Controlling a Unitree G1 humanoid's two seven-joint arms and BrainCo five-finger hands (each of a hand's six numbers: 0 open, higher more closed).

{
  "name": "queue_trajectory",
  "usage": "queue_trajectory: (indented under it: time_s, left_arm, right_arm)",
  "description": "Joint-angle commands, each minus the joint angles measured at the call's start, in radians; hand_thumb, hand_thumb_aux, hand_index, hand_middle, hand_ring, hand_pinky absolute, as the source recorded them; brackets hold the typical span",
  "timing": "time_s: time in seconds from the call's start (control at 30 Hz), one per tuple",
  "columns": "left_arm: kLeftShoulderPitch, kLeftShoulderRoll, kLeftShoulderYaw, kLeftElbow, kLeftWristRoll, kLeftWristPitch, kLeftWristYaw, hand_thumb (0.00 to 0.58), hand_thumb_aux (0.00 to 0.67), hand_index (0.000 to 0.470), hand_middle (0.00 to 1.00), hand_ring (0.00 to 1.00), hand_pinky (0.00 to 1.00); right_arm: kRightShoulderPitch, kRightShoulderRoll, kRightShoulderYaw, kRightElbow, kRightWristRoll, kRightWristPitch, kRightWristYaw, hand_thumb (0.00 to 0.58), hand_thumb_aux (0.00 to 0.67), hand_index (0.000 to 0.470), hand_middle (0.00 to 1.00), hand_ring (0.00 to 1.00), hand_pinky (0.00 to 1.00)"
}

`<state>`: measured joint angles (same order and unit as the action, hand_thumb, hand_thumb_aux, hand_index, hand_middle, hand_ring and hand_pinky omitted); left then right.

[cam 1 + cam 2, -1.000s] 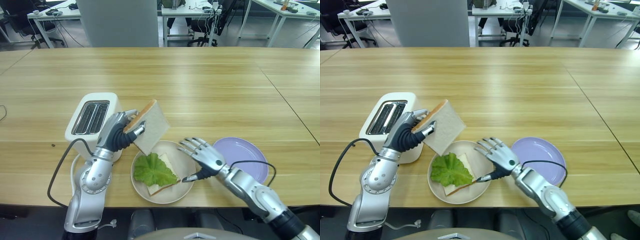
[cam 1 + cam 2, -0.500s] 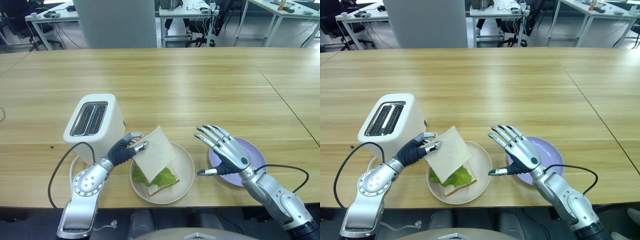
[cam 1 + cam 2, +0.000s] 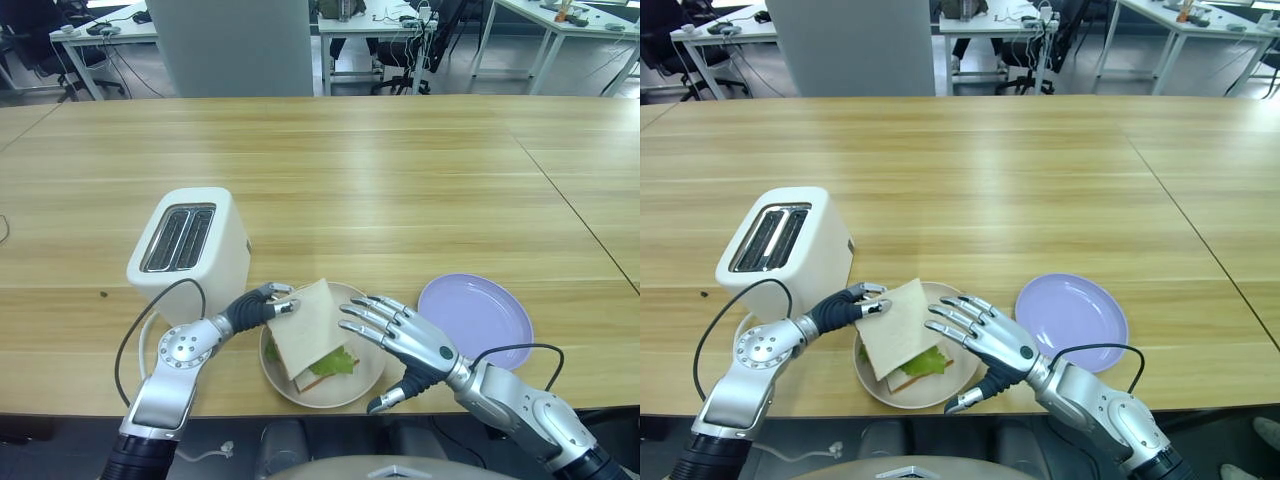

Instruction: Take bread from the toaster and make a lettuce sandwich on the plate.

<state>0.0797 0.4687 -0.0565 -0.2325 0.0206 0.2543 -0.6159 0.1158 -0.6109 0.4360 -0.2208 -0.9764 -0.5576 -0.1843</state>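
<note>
Pinches corner of square white bread slice (image 3: 318, 322) with curled left hand (image 3: 262, 303). Slice flat over green lettuce leaf (image 3: 338, 362) on round beige plate (image 3: 340, 398), just beside white two-slot toaster (image 3: 190, 250). Holds right hand (image 3: 415, 345) spread, empty, above plate's right side.

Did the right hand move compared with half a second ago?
Yes. The right hand has moved to the left, off the purple plate, and is now above the right edge of the beige plate.
</note>
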Motion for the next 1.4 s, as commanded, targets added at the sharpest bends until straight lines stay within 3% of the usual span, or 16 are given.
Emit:
queue_trajectory:
  time_s: [0.03,0.37,0.7,0.73,0.77,0.8,0.83,1.07,1.3,1.4]
  left_arm:
    - [-0.018,-0.001,-0.019,0.025,-0.01,-0.008,-0.002,0.58,0.67,0.46,1.0,1.0,1.0]
    - [-0.006,0.012,-0.062,0.036,0.0,-0.01,0.003,0.58,0.67,0.46,1.0,1.0,1.0]
    - [-0.025,0.023,-0.114,0.103,0.11,-0.09,0.084,0.58,0.67,0.46,1.0,1.0,1.0]
    - [-0.03,0.024,-0.117,0.113,0.125,-0.105,0.096,0.545,0.504,0.346,1.0,1.0,1.0]
    - [-0.034,0.025,-0.122,0.123,0.14,-0.123,0.106,0.458,0.363,0.249,0.98,0.98,0.98]
    - [-0.038,0.026,-0.127,0.131,0.155,-0.145,0.117,0.458,0.363,0.249,0.98,0.98,0.98]
    - [-0.04,0.026,-0.131,0.137,0.166,-0.16,0.125,0.0,0.0,0.0,0.0,0.0,0.0]
    - [-0.083,0.069,-0.208,0.195,0.429,-0.317,0.296,0.0,0.0,0.0,0.0,0.0,0.0]
    - [-0.128,0.114,-0.212,0.19,0.683,-0.35,0.495,0.0,0.0,0.0,0.0,0.0,0.0]
    - [-0.147,0.136,-0.177,0.155,0.765,-0.344,0.585,0.0,0.0,0.0,0.0,0.0,0.0]
  right_arm:
    - [-0.005,0.005,0.007,0.008,-0.004,-0.01,0.028,0.0,0.0,0.0,0.0,0.0,0.0]
    - [-0.007,0.023,0.021,0.028,-0.013,-0.02,0.064,0.0,0.0,0.0,0.0,0.0,0.0]
    - [-0.051,0.072,0.111,0.141,-0.044,-0.008,0.129,0.0,0.0,0.0,0.0,0.0,0.0]
    - [-0.06,0.079,0.121,0.165,-0.044,-0.008,0.137,0.0,0.0,0.0,0.0,0.0,0.0]
    - [-0.068,0.088,0.13,0.19,-0.036,-0.008,0.143,0.0,0.0,0.0,0.0,0.0,0.0]
    - [-0.076,0.098,0.138,0.214,-0.024,-0.009,0.147,0.0,0.0,0.0,0.0,0.0,0.0]
    - [-0.081,0.104,0.143,0.23,-0.015,-0.01,0.149,0.0,0.0,0.0,0.0,0.0,0.0]
    - [-0.121,0.134,0.179,0.303,-0.03,0.015,0.178,0.0,0.0,0.0,0.0,0.0,0.0]
    - [-0.139,0.124,0.188,0.33,-0.025,0.032,0.199,0.0,0.0,0.0,0.0,0.0,0.0]
    - [-0.145,0.12,0.195,0.339,-0.028,0.04,0.214,0.049,0.029,0.02,0.0,0.0,0.0]
